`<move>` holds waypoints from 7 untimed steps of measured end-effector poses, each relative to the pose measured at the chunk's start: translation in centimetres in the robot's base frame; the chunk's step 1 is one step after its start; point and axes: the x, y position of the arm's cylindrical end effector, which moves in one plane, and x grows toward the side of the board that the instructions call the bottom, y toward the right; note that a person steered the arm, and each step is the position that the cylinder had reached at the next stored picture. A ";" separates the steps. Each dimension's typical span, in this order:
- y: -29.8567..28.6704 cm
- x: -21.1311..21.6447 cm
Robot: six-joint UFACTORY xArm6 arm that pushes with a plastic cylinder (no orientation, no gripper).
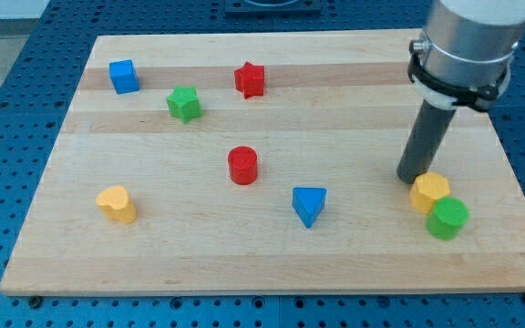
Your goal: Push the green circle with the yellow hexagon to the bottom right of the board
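The yellow hexagon [429, 191] sits near the board's bottom right, touching the green circle [447, 219], which lies just below and to its right. My tip [414, 177] rests on the board right against the hexagon's upper left side. The dark rod rises from there to the grey arm body at the view's top right.
On the wooden board [272, 264]: a blue cube [124, 76] and green star [184, 104] at top left, a red star [250, 80] at top centre, a red cylinder [242, 166] in the middle, a blue triangle [309, 205], and a yellow block [117, 203] at bottom left.
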 end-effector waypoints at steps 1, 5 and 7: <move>0.0 0.7; 0.0 1.7; -10.3 -3.2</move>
